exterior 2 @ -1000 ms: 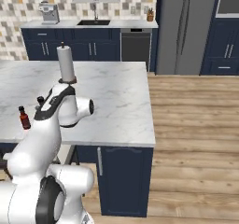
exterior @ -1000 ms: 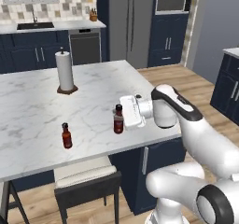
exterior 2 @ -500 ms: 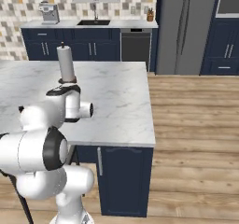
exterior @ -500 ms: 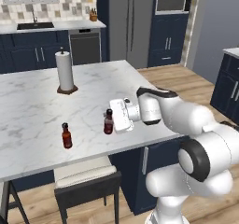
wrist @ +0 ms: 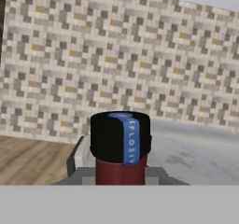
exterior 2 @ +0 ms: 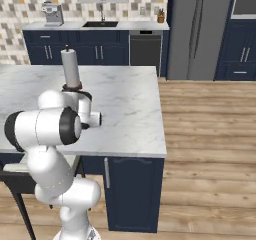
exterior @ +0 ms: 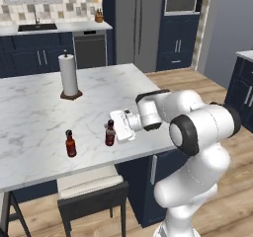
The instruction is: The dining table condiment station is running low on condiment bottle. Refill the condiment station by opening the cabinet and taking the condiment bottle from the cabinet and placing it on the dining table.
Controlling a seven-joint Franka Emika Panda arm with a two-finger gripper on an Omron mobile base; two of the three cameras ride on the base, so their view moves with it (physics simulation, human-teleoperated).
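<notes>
Now, in the left base view, the arm reaches sideways over the marble dining desk, and its jaws are closed narrowly on the condiment bottle, which stands upright near the desk's front edge. Whether the bottle's base is already resting on the marble or hangs just above it, I cannot tell from here. A second, near-identical bottle stands apart to one side, also near the front edge, and a paper towel roll stands well back toward the far side.

In the right base view, the arm's own white body covers the bottle; the paper towel roll rises behind the arm, and the desk stretches bare toward its corner.

In the hand view, the bottle's black cap with a blue label strip sits right between the finger tips, the red neck below it, confirming the bottle is clamped close to its top.

The risk, as I judge it: the bottle is slim and top-gripped, so releasing it before the base is flat on the marble could let it tip and roll toward the near edge. Pulling the hand back sideways instead of upward could also knock it over, and a wide swing could clip the other bottle.
</notes>
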